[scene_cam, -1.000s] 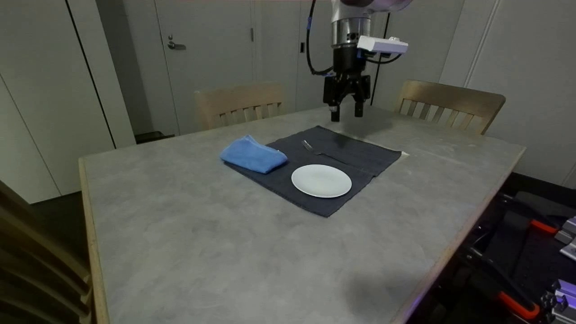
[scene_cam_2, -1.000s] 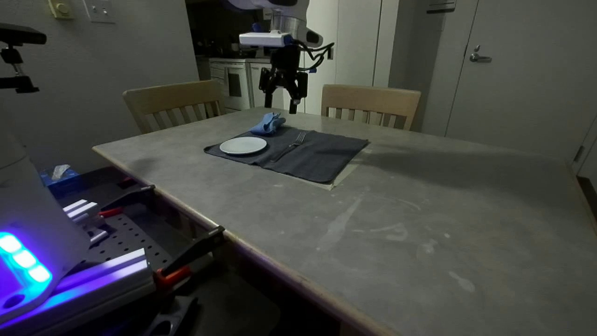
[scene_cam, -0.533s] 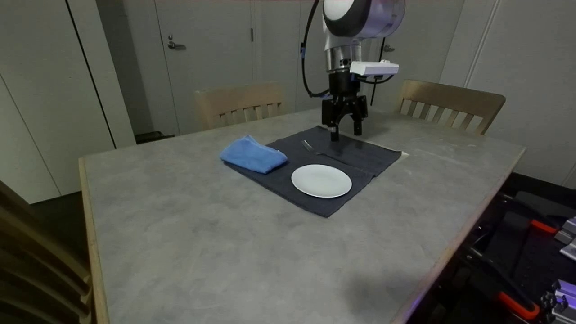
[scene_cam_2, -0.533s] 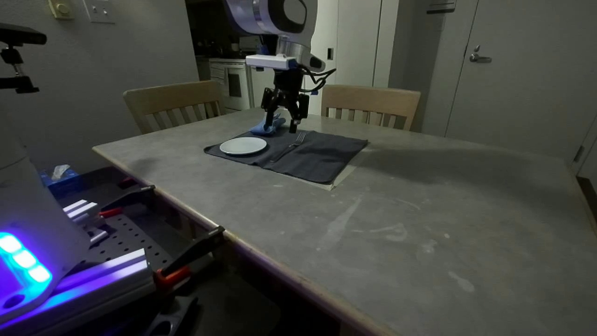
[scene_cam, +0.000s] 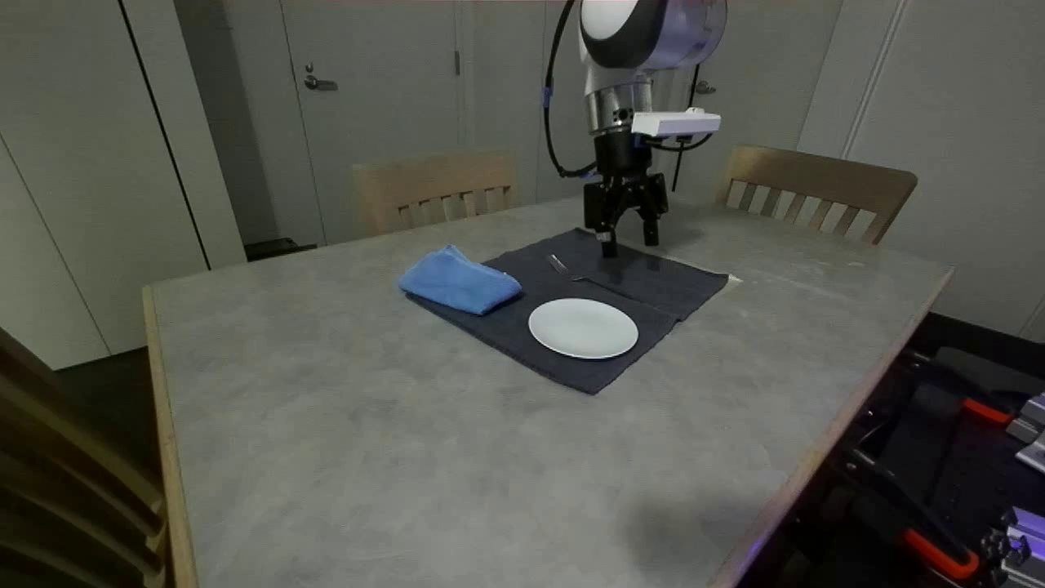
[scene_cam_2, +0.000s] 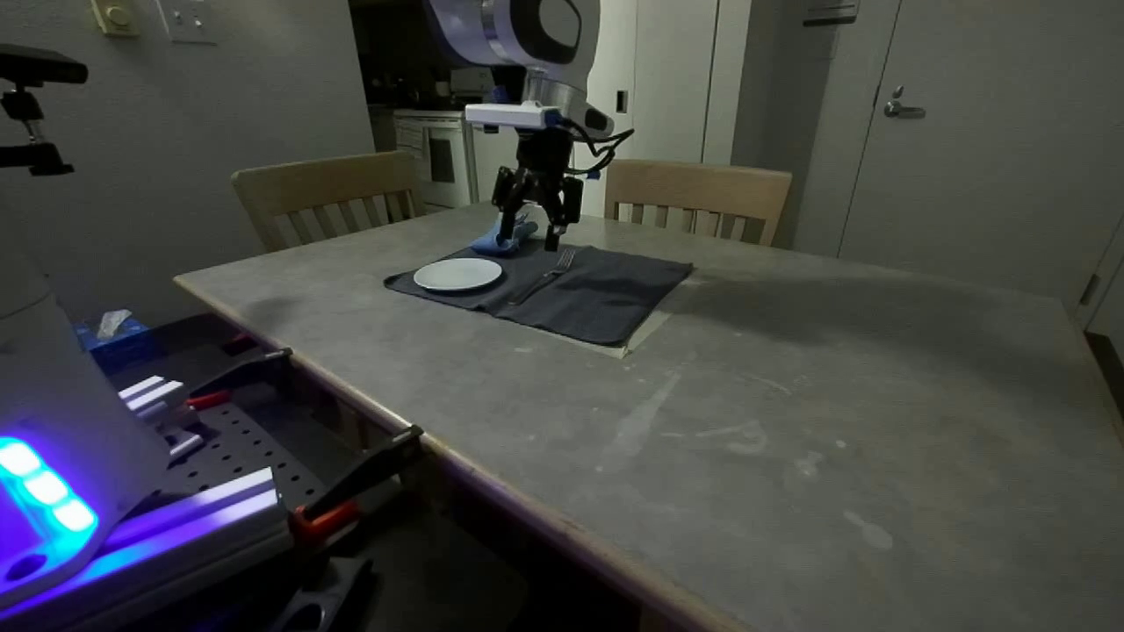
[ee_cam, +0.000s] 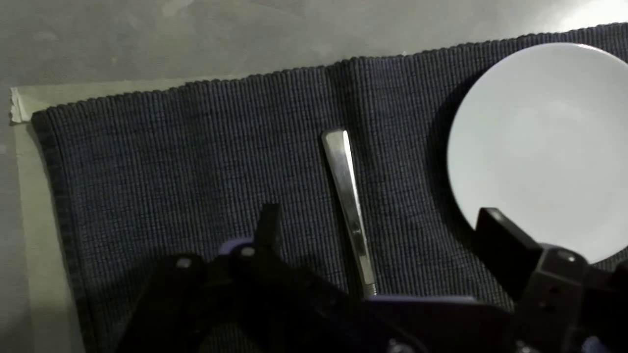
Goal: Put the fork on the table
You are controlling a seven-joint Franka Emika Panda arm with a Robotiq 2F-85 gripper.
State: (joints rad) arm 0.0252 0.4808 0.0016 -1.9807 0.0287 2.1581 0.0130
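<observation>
The fork [scene_cam: 578,278] lies on the dark grey placemat [scene_cam: 522,265] beside the white plate, in both exterior views [scene_cam_2: 546,278]. In the wrist view its metal handle [ee_cam: 349,201] points up the picture, and my gripper's body hides the tines. My gripper [scene_cam: 630,243] is open and empty, fingers pointing down above the placemat near the fork. In the wrist view the gripper's fingertips [ee_cam: 379,213] stand wide apart, with the fork handle between them in the picture, not touched. The table [scene_cam: 392,457] has a mottled grey top and carries the placemat.
The white plate [scene_cam: 584,328] sits on the placemat, close under one finger in the wrist view [ee_cam: 544,147]. A folded blue cloth [scene_cam: 459,280] lies on the placemat's edge. Wooden chairs [scene_cam: 441,180] stand at the table's edges. Clamps [scene_cam_2: 351,483] grip the table edge near the robot base.
My open gripper has come down from above the table to just over the placemat. In the last half second it has barely moved. The fork, plate and cloth have not moved.
</observation>
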